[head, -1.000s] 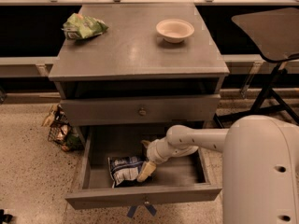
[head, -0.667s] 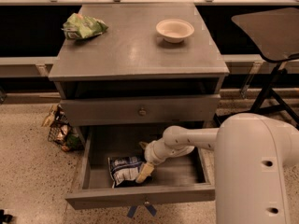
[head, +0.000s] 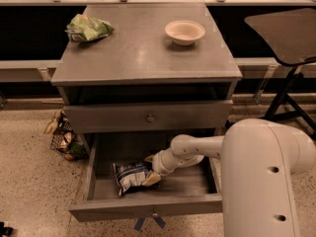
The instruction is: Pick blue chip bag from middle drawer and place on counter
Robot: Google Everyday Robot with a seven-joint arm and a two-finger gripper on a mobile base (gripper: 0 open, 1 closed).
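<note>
**A:** What is moving since 1 second ago?

**B:** The white arm [head: 261, 181] is crowding further left across the near right corner. The gripper [head: 150, 169] is staying almost where it was, low inside the middle drawer [head: 90, 177]. The blue chip bag [head: 131, 177] is lying in the same spot.

**A:** What is sitting in what?

**B:** The middle drawer is standing pulled out toward the near side. It is holding 1 thing, the blue chip bag, flat on its floor left of centre. The closed drawer [head: 148, 117] above it is showing only its front panel and knob. On the counter [head: 143, 58], a green snack bag [head: 89, 27] is resting at the far left and a pale bowl [head: 184, 31] at the far right, well apart. On the floor to the left, a wire basket [head: 61, 137] is holding a few packets.

**A:** And the bag relative to the gripper?

**B:** The gripper is reaching in from the right, with its 2 fingers spread apart at the bag's right end. The near fingertip [head: 152, 179] is touching the bag's right edge. The far one is sitting just beyond the bag's far right corner. The bag is stretching left from there, lying on the drawer floor.
</note>
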